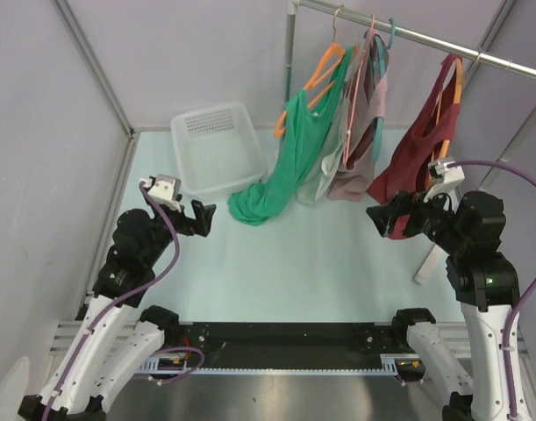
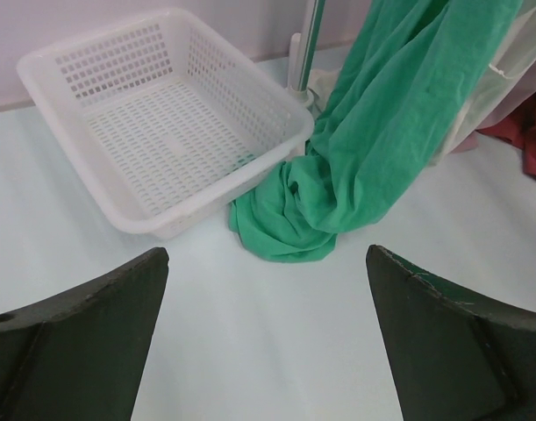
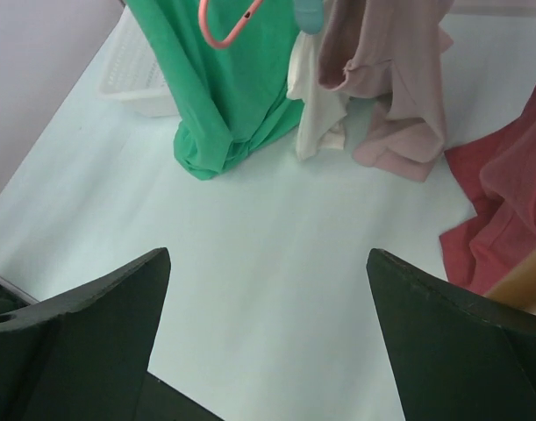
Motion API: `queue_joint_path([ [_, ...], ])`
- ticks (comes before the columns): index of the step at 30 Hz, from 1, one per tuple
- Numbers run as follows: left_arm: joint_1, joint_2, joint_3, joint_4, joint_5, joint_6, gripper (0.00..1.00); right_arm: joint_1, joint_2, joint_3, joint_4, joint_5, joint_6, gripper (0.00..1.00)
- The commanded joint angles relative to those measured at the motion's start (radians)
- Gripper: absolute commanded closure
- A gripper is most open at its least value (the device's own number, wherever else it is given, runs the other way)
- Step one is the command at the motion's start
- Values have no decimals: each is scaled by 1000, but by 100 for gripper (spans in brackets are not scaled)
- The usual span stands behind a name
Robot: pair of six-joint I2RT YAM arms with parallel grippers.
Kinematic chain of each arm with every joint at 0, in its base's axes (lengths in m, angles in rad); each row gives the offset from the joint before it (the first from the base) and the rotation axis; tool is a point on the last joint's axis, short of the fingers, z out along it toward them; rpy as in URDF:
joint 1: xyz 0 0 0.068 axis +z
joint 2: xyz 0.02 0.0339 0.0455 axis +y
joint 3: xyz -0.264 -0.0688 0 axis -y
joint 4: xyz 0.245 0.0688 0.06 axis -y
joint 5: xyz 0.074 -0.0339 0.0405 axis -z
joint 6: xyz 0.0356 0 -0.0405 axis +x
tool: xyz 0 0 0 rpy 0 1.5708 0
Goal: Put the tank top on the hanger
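The maroon tank top hangs at the right end of the rail, draped over a thin orange hanger. Its lower edge reaches the table and shows in the right wrist view and at the edge of the left wrist view. My right gripper is open and empty, just in front of and above the tank top's hem; its fingers frame bare table. My left gripper is open and empty at the left, facing the basket.
A white mesh basket sits at the back left. A long green garment on another orange hanger trails onto the table. A pale pink garment and a teal hanger hang mid-rail.
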Motion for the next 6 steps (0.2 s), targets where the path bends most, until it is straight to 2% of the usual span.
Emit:
queue_joint_path([
  [1, 7, -42, -1, 41, -29, -14, 1, 52, -24, -3, 12, 81, -21, 0],
  [6, 7, -58, -3, 42, -38, -4, 1, 80, -26, -5, 6, 99, -27, 0],
])
